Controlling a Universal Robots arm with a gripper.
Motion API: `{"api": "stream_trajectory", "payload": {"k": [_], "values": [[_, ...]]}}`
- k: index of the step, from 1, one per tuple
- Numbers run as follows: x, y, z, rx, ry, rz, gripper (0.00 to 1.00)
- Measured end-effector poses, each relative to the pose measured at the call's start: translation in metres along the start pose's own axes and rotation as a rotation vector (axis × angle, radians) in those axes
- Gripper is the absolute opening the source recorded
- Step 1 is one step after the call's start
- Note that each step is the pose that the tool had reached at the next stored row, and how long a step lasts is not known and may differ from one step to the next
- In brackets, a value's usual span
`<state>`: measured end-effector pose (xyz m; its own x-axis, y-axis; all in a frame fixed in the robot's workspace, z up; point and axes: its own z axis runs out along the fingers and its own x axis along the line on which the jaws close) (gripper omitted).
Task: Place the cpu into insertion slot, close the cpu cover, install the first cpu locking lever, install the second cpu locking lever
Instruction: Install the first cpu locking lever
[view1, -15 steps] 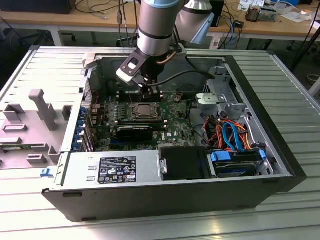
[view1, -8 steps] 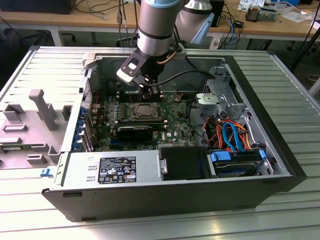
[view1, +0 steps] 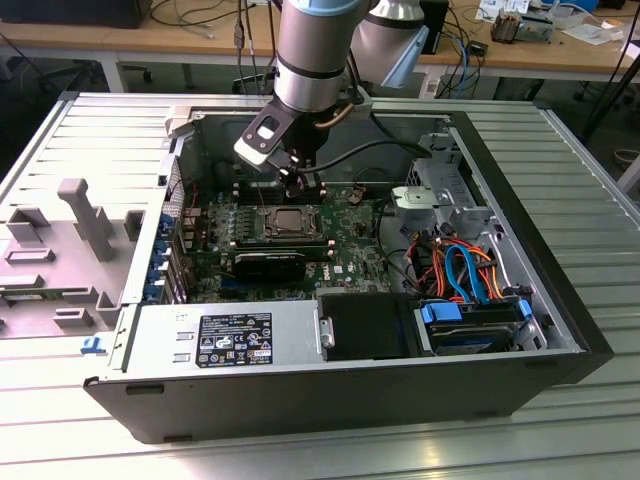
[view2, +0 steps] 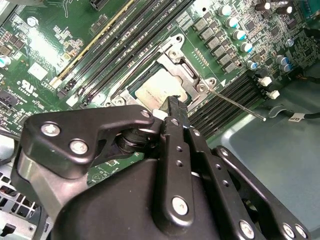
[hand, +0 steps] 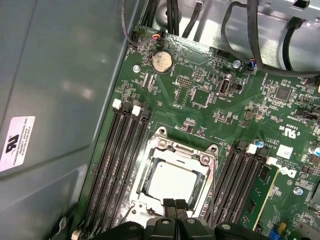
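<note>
At the exterior view's left, well apart from the jaws, a grey plastic moulding (view1: 85, 225) lies on the ribbed metal tabletop (view1: 580, 150). Next comes the open computer case (view1: 300, 405), with a silver power supply (view1: 220, 340) in its near corner, lower than the jaws. The arm (view1: 315, 50) reaches down into the case. The jaws hang over the green motherboard (view1: 350, 215), just above the edge of the insertion slot (view1: 262, 225) that lies farther from the camera.

The jaws are clenched: in the first wrist view the two black fingertips (hand: 170, 206) sit pressed side by side with nothing between them. Just beyond the tips lies the cpu (hand: 172, 182), seated flat in the slot. Its silvery top shows through the square window of the cpu cover (hand: 182, 149), which lies down around the chip. The tips stand over the cover's nearest edge; whether they touch it I cannot tell. Long black memory slots (hand: 112, 165) run along both sides of the socket, flanking the jaws. A round coin battery (hand: 161, 61) sits farther out ahead of them.

In the second wrist view a thin silver locking lever (view2: 237, 105) slants away from the jaws at the socket's corner, its free end standing out over the memory slots. At the exterior view's right, well apart from the jaws, blue and orange cables (view1: 465, 265) run to a drive bay (view1: 470, 325).
</note>
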<state>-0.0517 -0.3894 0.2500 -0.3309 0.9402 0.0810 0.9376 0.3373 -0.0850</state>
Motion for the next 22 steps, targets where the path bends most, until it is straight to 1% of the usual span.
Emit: {"api": "stream_trajectory", "payload": {"k": [22], "values": [[0.0, 0.0, 0.0, 0.0036, -0.0038, -0.044, 0.11]]}}
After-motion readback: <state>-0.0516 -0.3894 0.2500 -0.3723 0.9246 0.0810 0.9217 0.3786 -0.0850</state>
